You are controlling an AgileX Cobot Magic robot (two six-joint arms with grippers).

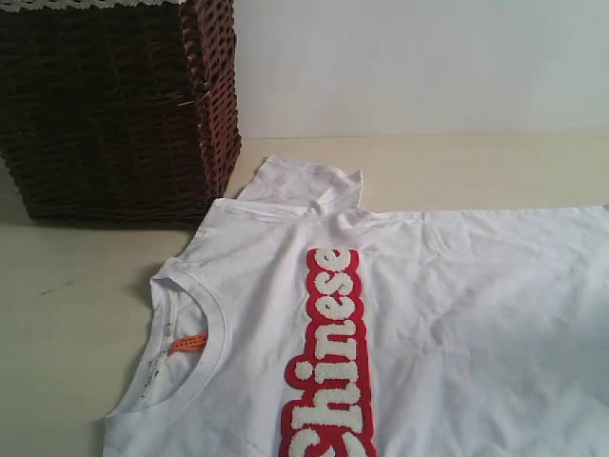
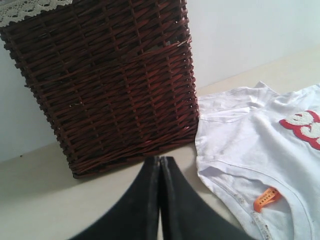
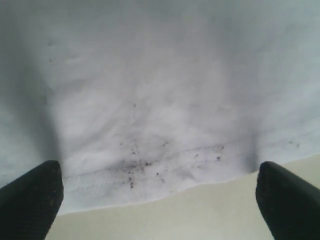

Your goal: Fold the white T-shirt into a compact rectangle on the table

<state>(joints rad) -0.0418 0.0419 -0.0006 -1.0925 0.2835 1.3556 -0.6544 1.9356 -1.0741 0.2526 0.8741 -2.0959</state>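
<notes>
The white T-shirt (image 1: pixel 447 314) lies spread flat on the table (image 1: pixel 67 324), front up, with fuzzy white letters on red running down its middle and an orange neck tag (image 1: pixel 187 343) inside the collar. One sleeve (image 1: pixel 300 186) is bunched near the basket. No gripper appears in the exterior view. In the left wrist view my left gripper (image 2: pixel 160 162) is shut with nothing in it, over bare table between the basket and the T-shirt's collar (image 2: pixel 250 200). In the right wrist view my right gripper (image 3: pixel 160 192) is open wide just above a hemmed edge of the T-shirt (image 3: pixel 150 115).
A dark brown wicker basket (image 1: pixel 114 105) with a white lace rim stands at the back left, close to the shirt's sleeve. A pale wall (image 1: pixel 419 57) rises behind the table. Bare table shows left of the collar and along the hem (image 3: pixel 200 215).
</notes>
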